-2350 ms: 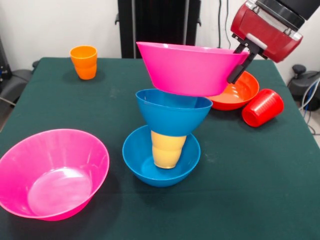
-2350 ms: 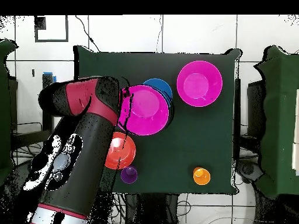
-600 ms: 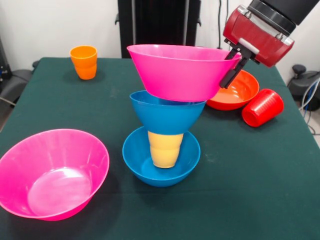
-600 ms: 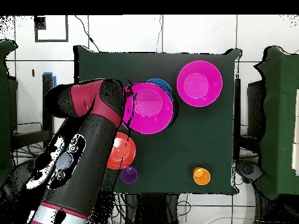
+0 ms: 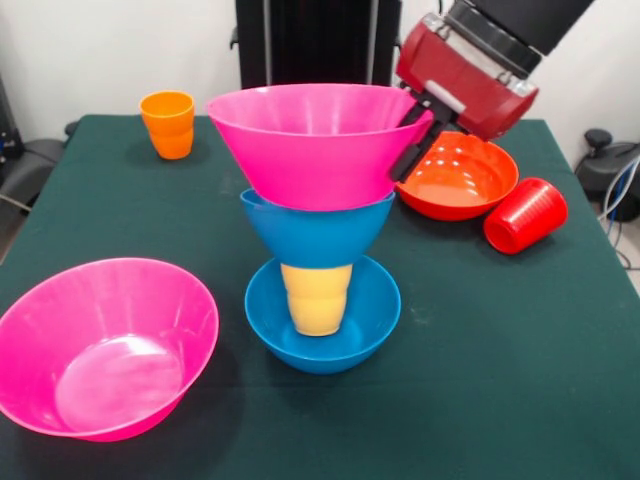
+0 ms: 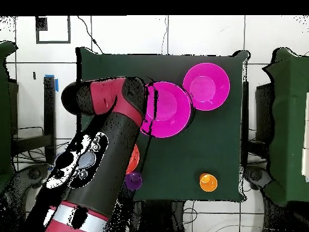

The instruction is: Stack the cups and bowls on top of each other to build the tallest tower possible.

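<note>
The tower stands mid-table: a blue bowl (image 5: 322, 335) on the cloth, an upright yellow cup (image 5: 315, 298) in it, and a second blue bowl (image 5: 315, 232) on the cup. A large pink bowl (image 5: 310, 142) sits in that upper bowl, slightly tilted. My gripper (image 5: 410, 145) is shut on the pink bowl's right rim; from above the gripper (image 6: 146, 110) grips this pink bowl (image 6: 168, 110) at its left rim.
A second pink bowl (image 5: 100, 345) stands near left, shown in the front view (image 6: 206, 86). An orange cup (image 5: 168, 123) stands far left. An orange-red bowl (image 5: 460, 178) and a red cup (image 5: 525, 213) on its side are at the right. A purple cup (image 6: 134, 180) stands beside my arm (image 6: 102, 163).
In the front view my gripper has carried the pink bowl to the left. The upper blue bowl and the yellow cup have shifted left with it, now centred over the bottom bowl.
</note>
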Controlling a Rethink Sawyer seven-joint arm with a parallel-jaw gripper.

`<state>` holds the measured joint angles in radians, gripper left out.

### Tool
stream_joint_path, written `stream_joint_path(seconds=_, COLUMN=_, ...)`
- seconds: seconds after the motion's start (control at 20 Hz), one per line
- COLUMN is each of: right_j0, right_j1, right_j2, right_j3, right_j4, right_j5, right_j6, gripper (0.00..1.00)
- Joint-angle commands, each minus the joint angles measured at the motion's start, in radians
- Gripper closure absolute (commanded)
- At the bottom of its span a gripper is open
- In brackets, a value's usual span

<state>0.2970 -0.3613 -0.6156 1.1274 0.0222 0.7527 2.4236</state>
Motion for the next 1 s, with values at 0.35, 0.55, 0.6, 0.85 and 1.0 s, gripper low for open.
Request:
stream_joint_path(seconds=0.35, right_j0=-0.034, right_j1=0.012, right_j2=0.147, right_j3=-0.046, right_j4=0.006, right_j5=0.051, right_j6=-0.004, gripper=1.00)
stream_joint_path(seconds=0.55, right_j0=-0.039, right_j1=0.019, right_j2=0.155, right_j3=-0.064, right_j4=0.011, right_j5=0.057, right_j6=-0.005, gripper=1.00)
stream_joint_path(seconds=0.6, right_j0=-0.041, right_j1=0.019, right_j2=0.158, right_j3=-0.066, right_j4=0.012, right_j5=0.056, right_j6=-0.005, gripper=1.00)
stream_joint_path(seconds=0.85, right_j0=-0.052, right_j1=0.015, right_j2=0.177, right_j3=-0.067, right_j4=0.012, right_j5=0.020, right_j6=-0.010, gripper=1.00)
stream_joint_path(seconds=1.0, right_j0=-0.060, right_j1=0.028, right_j2=0.187, right_j3=-0.096, right_j4=0.009, right_j5=-0.009, right_j6=-0.012, gripper=1.00)
